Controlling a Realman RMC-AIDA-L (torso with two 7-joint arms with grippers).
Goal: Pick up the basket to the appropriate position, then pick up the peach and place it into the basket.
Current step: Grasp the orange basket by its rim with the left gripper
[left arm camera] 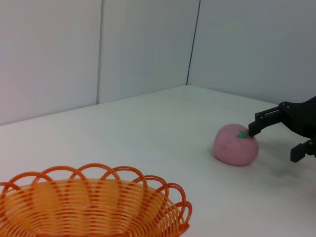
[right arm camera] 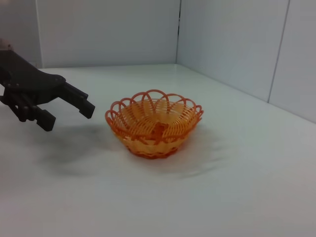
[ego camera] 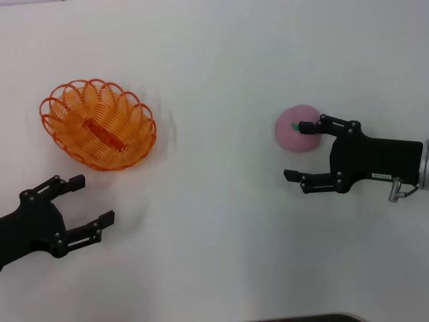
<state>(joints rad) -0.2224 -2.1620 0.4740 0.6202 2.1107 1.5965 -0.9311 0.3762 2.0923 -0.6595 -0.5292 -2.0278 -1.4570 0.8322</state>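
On the white counter (ego camera: 221, 221), robot's left side, sits the oval orange basket of looped wire (ego camera: 98, 125), upright, shallow, with a scalloped rim of open arches and closely ribbed walls; its own darker orange centre strip shows on its floor. From the right wrist view the basket (right arm camera: 154, 123) stands clear of everything around it.

Left gripper (ego camera: 89, 199): black, fingers spread apart, holding nothing, near the basket on the robot's side of it, not touching it. The right wrist view shows the same gripper (right arm camera: 66, 109) beside the basket with a gap between.

Well apart, on the robot's right side, lies the round fuzzy pink peach (ego camera: 297, 128), a small green leaf mark on top. It rests on the counter.

Right gripper (ego camera: 299, 151): black, fingers parted, gripping nothing. One fingertip lies at the peach's top by the leaf mark; the other finger is off to the peach's near side. Left wrist view confirms this: the fingertip at the leaf mark of the peach (left arm camera: 236, 144), second finger apart from the fruit.
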